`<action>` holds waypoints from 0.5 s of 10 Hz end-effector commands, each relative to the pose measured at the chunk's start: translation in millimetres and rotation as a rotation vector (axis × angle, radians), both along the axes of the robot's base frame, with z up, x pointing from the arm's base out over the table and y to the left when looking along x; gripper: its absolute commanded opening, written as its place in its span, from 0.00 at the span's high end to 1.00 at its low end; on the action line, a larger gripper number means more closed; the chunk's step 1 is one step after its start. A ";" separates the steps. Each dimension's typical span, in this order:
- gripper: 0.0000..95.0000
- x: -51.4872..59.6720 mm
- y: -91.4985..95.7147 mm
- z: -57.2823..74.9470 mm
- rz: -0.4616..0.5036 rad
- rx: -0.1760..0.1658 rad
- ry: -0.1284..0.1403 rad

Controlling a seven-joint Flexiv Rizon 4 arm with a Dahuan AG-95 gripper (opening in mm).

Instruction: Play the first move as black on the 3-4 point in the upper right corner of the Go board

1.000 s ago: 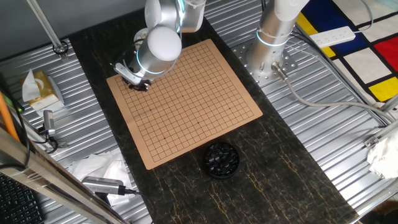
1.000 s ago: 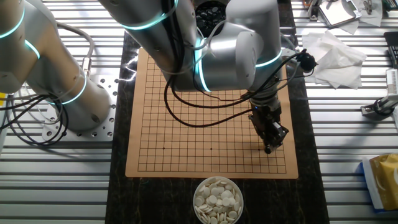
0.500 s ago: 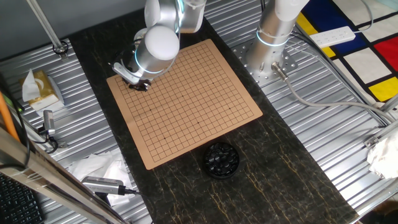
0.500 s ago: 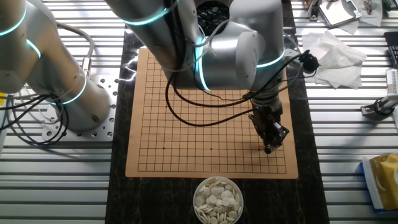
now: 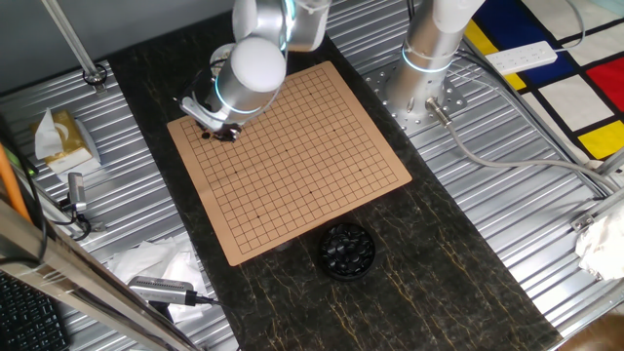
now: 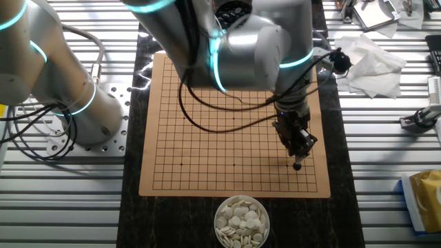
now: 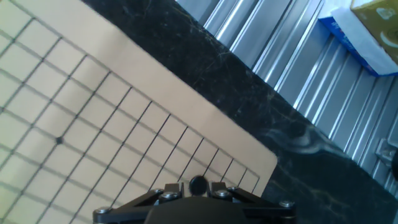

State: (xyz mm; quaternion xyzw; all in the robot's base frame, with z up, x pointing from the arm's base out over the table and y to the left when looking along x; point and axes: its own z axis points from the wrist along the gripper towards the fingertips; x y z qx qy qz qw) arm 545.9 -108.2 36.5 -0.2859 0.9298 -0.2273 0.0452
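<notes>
Hanging above the board's corner, the gripper has let go of the black stone; the star dot is seen at nine o'clock.

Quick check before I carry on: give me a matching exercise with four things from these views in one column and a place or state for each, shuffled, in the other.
Things:
1. small round glossy black stone
2. round black bowl of black stones
3. round bowl of white stones
4. crumpled white tissue

Places or states:
A. on the ribbed metal surface, off the black mat
B. under the fingers, on the wooden Go board
C. on the black mat by the board edge nearest the gripper
D. on the black mat by the opposite board edge

Pairs: 1-B, 2-D, 3-C, 4-A
</notes>
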 end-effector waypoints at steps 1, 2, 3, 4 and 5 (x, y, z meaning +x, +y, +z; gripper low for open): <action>1.00 -7.6 6.4 5.5 -0.069 0.086 -0.005; 1.00 -13.3 10.7 9.2 -0.115 0.143 -0.017; 1.00 -15.0 12.0 10.3 -0.136 0.186 -0.019; 1.00 -15.5 12.8 10.8 -0.165 0.277 -0.027; 1.00 -15.6 13.1 11.0 -0.184 0.317 -0.028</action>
